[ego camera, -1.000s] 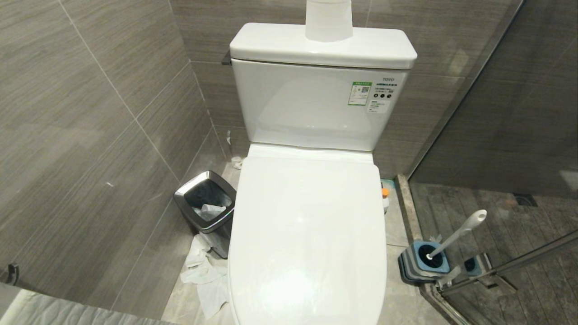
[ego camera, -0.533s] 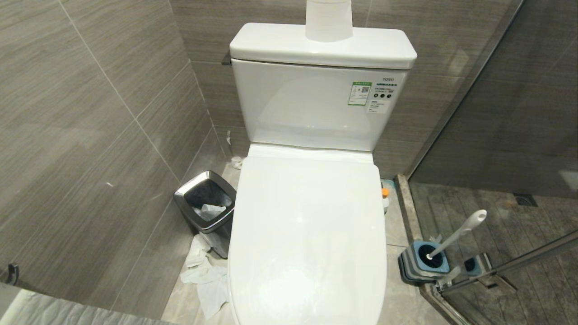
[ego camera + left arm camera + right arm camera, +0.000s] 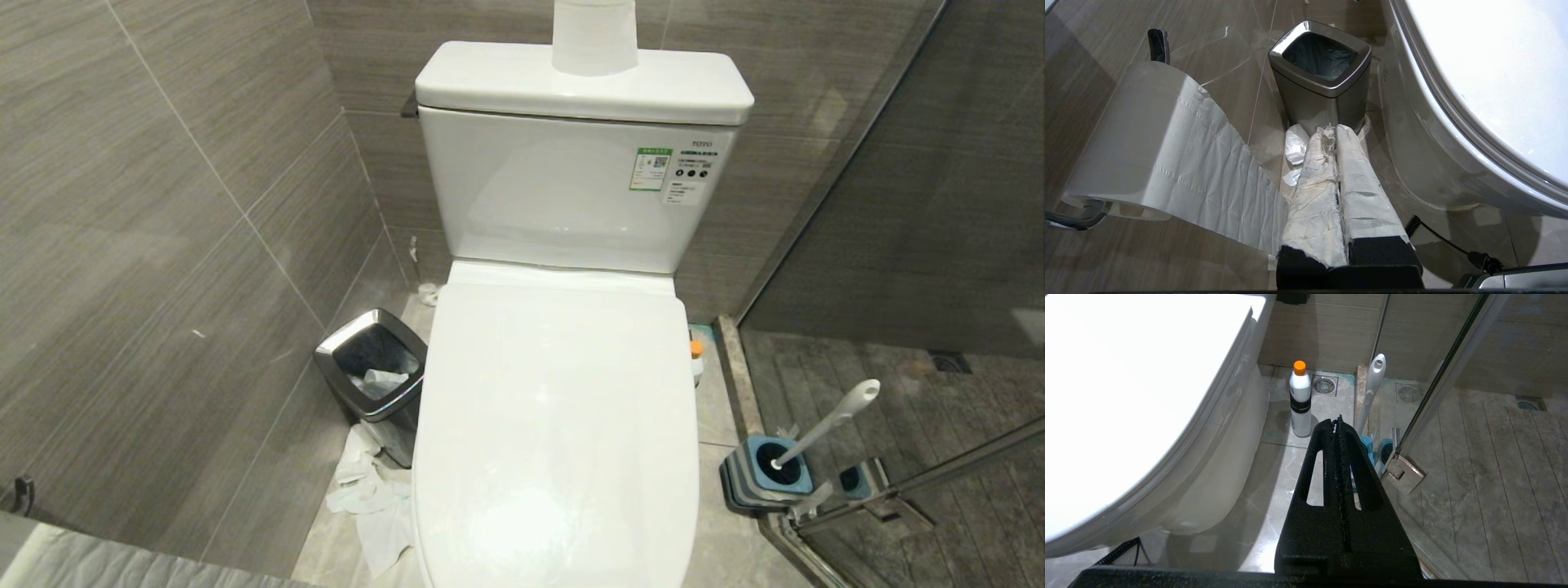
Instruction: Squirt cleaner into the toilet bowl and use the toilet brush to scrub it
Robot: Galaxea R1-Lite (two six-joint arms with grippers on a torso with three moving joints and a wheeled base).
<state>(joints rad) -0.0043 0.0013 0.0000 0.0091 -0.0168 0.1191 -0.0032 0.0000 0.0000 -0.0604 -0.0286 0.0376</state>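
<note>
Grey tile walls point(image 3: 163, 204), marble floor point(image 3: 1274, 473); toilet bowl point(image 3: 555, 425) lid down. Left gripper point(image 3: 1336, 130) and right gripper point(image 3: 1337, 420) both clenched, grasping nothing.

- A chrome-rimmed bin point(image 3: 374, 371) with a dark liner stands on the floor in the corner by the grey tiled wall point(image 3: 147, 245); a piece of white paper lies inside it.
- Crumpled white tissue point(image 3: 371, 498) lies on the floor in front of the bin.
- A toilet-paper roll point(image 3: 1139, 139) hangs on a wall holder, with a loose strip trailing down.
- A square blue-and-grey striped holder point(image 3: 763, 474) sits on the floor at the glass shower door point(image 3: 914, 245), just beside its metal hinge point(image 3: 1404, 473).
- A round floor drain point(image 3: 1324, 385) is set in the tiles near the back wall.
- A white paper roll point(image 3: 594, 37) stands on the cistern lid.
</note>
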